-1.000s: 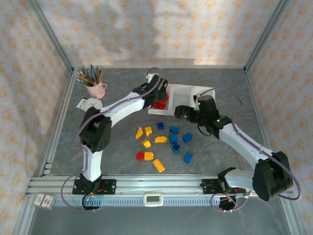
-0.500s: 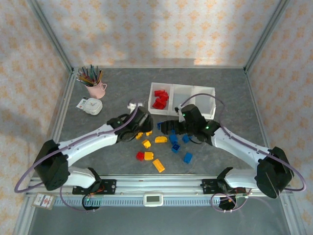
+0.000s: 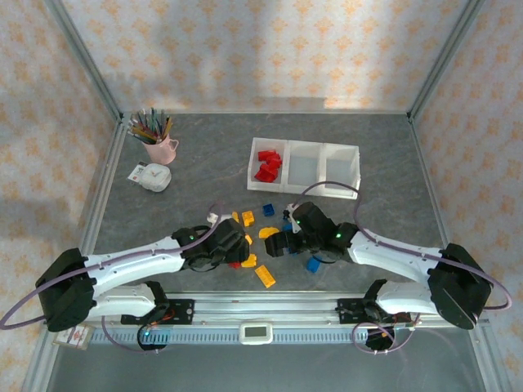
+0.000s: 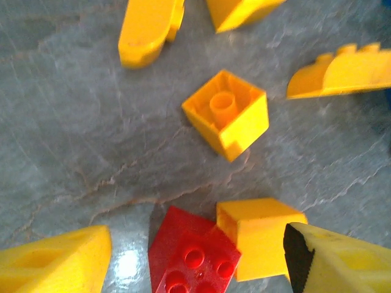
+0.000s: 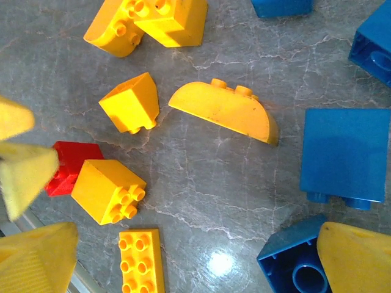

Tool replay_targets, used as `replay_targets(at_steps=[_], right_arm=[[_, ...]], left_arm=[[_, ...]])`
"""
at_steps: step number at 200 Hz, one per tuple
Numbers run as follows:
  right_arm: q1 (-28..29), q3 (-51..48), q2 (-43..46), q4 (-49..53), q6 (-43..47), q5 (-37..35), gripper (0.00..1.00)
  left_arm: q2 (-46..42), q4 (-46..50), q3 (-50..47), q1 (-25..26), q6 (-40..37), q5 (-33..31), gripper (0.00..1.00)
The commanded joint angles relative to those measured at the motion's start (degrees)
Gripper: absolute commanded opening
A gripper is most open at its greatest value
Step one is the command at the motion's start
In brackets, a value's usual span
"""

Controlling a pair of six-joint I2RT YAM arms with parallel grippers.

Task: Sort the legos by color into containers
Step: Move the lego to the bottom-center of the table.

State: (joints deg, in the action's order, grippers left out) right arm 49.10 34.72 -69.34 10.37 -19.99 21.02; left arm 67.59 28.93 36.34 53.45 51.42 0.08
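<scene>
Loose legos lie on the grey table in front of the white containers (image 3: pixel 304 167); the left bin holds red legos (image 3: pixel 265 166). My left gripper (image 3: pixel 237 251) hangs open low over the pile. In the left wrist view its gripper (image 4: pixel 195 268) has a red brick (image 4: pixel 192 256) between the fingers and a yellow brick (image 4: pixel 256 235) touching the red one. My right gripper (image 3: pixel 276 245) is open close by. In the right wrist view its gripper (image 5: pixel 195 262) straddles bare table, with a flat yellow brick (image 5: pixel 142 262) and an upturned blue brick (image 5: pixel 299 268) just inside the fingers.
A pink mug of pencils (image 3: pixel 159 143) and a small white clock (image 3: pixel 152 176) stand at the far left. The two grippers are within a few centimetres of each other. More blue bricks (image 5: pixel 345 155) lie to the right, and a curved yellow brick (image 5: pixel 226 110) lies in the middle.
The left arm has swung back from over the red bin and dropped to the near side of the pile. The right gripper has also come nearer and lower over the bricks.
</scene>
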Motion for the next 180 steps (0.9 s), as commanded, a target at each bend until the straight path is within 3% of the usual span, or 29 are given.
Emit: replay_targets(at_steps=[1,32,72,122,180], right_arm=[[0.2,-0.7,1.3,-1.7,-1.5,-1.6,1.0],[0.2,-0.7,1.3,-1.8,-1.8,-1.9,1.0],[0.2,-0.8,1.3,-1.4,-2.3,-2.3,1.0],[0.2,-0.3,3.1,-1.1,-2.7,-2.6,1.0],[0.2,0.7,2.3,-1.2,-2.9,-2.2,1.0]], left_arm=[[0.7,-0.5,-0.4,1.5,1.2,1.7,0.76],[3.3,-1.1,-0.8,2.9,0.7,2.2,0.74],[5.0,0.3,-1.2,3.1,1.5,-2.5,0.68],[2.2,1.2,-3.1,3.1,3.9,-5.3,0.55],[-1.2,0.2,-6.1,3.1,5.9,-4.8,0.5]])
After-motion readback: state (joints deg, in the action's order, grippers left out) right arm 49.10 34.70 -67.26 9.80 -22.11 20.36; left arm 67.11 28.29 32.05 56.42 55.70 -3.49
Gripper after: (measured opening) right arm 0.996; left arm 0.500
